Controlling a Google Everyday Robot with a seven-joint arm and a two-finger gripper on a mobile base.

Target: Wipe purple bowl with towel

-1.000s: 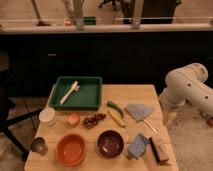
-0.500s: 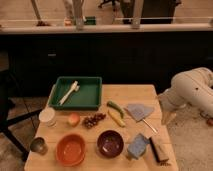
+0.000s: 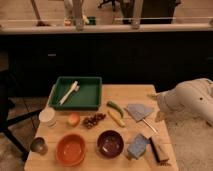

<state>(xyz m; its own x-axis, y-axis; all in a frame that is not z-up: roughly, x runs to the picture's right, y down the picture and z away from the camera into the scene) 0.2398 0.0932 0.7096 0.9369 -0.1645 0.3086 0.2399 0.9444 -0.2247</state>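
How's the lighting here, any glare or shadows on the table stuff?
Camera view: dim, warm light, near-black behind the table. No harsh glare on the purple bowl or towel; soft shadows only. The open gripper, at the table's right edge, looks dull.

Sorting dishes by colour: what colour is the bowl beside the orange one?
The bowl is dark purple, best in the camera view; the gripper hovers beside the towel.

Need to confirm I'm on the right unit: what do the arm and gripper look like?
The arm is bulky, with smooth rounded off-white shells; no cables show. The gripper, at the right edge of the table beside the towel, has darker, tan fingers.
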